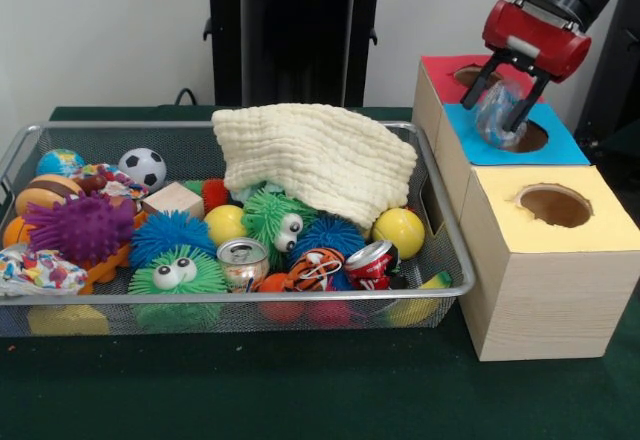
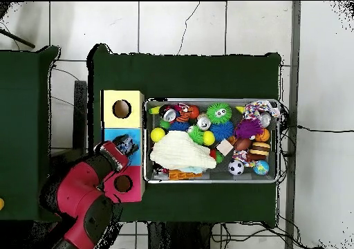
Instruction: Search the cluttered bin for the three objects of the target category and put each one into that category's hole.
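Filling the wire bin (image 1: 452, 260) from its left end, a crumpled patterned wrapper (image 1: 35, 270), a purple spiky ball (image 1: 78, 227) and a soccer ball (image 1: 143, 167) are lying close together, with an orange toy showing only partly beneath the purple one. Further right, a blue fuzzy ball (image 1: 168, 233) and a green fuzzy creature (image 1: 180, 272) with bulging eyes are sitting beside an upright silver can (image 1: 242, 260). A cream cloth (image 1: 320, 155) is draping over the middle of the heap, hiding whatever is underneath it. A second, red can (image 1: 371, 260) is lying tilted near the right end, next to a yellow ball (image 1: 398, 232). Right of the bin, three boxes are standing in a row: the yellow box (image 1: 540, 260) nearest, the blue box (image 1: 565, 147) behind it, the red box (image 1: 440, 70) farthest and partly covered. The gripper (image 1: 503, 115) is hanging just above the blue hole, its fingers closed around a crumpled, shiny, translucent object (image 1: 497, 120) that is hard to identify.
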Robot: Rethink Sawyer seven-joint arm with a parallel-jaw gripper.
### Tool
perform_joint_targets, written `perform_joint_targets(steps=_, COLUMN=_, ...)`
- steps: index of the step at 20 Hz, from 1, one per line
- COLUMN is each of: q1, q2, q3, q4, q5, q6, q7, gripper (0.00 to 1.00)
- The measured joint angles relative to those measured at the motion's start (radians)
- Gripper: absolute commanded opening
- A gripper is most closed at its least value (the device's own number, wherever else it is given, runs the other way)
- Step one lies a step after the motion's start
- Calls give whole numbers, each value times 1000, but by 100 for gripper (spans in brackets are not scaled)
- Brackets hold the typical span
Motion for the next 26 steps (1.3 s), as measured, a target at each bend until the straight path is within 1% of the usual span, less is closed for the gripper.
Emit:
perform_joint_targets(steps=11, q1=19, q2=35, q3=0, q4=9, q5=0, q6=0, q7=0, gripper=100)
perform_joint_targets(steps=15, q1=20, q2=33, q3=1, q4=14, q5=-1, q6=0, q7=0, gripper=100)
perform_joint_targets(steps=17, q1=13, q2=12, q3=1, q4=24, q5=-8, q6=0, q7=0, gripper=100)
perform_joint_targets(steps=20, q1=-13, q2=-48, q3=0, q4=47, q5=-38, q6=0, q7=0, gripper=100)
perform_joint_targets(steps=21, q1=-17, q2=-58, q3=0, q4=50, q5=-43, q6=0, q7=0, gripper=100)
perform_joint_targets(steps=22, q1=-42, q2=-106, q3=0, q4=66, q5=-72, q6=0, q7=0, gripper=100)
perform_joint_targets(steps=25, q1=-71, q2=-159, q3=0, q4=81, q5=-106, q6=0, q7=0, gripper=100)
perform_joint_targets(steps=26, q1=-94, q2=-200, q3=0, q4=90, q5=-137, q6=0, q7=0, gripper=100)
